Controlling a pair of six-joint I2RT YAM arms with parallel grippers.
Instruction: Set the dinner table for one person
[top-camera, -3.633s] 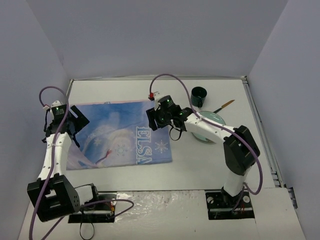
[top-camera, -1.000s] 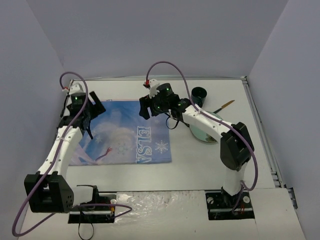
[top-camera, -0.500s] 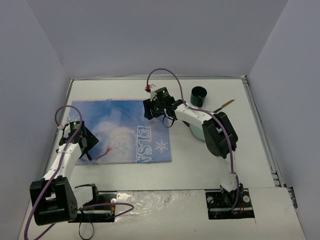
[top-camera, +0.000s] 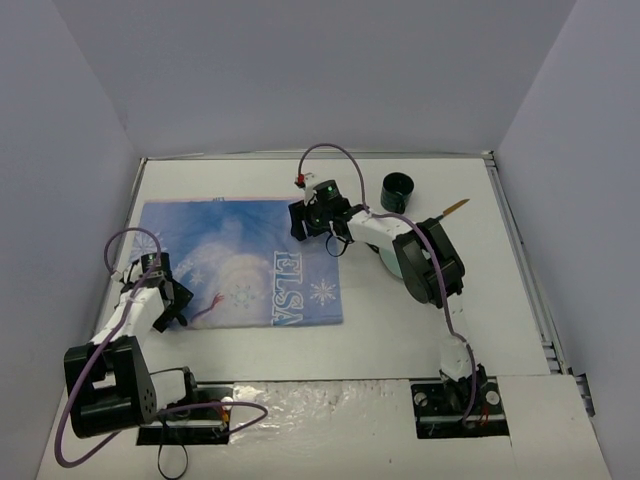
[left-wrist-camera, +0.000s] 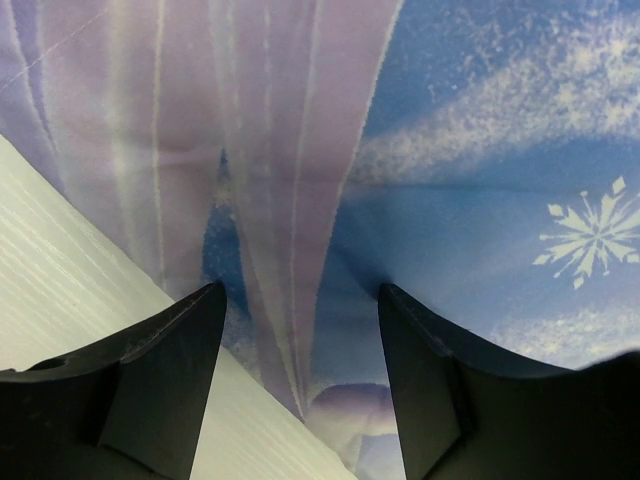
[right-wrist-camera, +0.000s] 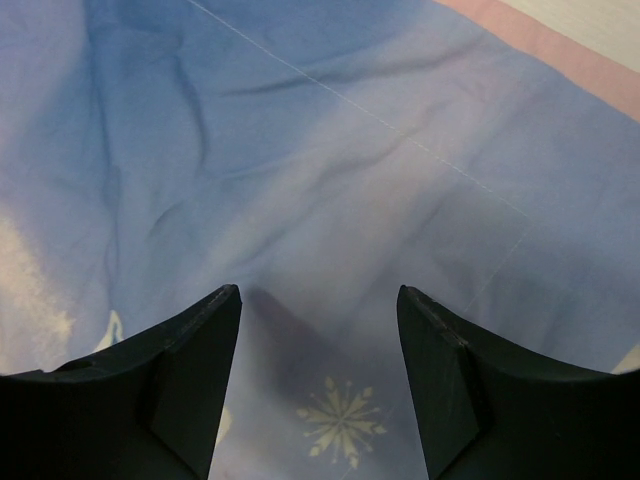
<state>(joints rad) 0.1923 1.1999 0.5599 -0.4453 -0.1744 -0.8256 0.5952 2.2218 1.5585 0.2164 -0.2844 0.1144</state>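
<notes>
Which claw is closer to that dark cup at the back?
Right. The right gripper is over the placemat's far right corner, left of the cup; the left gripper at its near left edge.

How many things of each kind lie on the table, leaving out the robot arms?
On the table:
placemat: 1
cup: 1
plate: 1, mostly hidden under the right arm
utensil: 1, too small to tell which kind
Total: 4
</notes>
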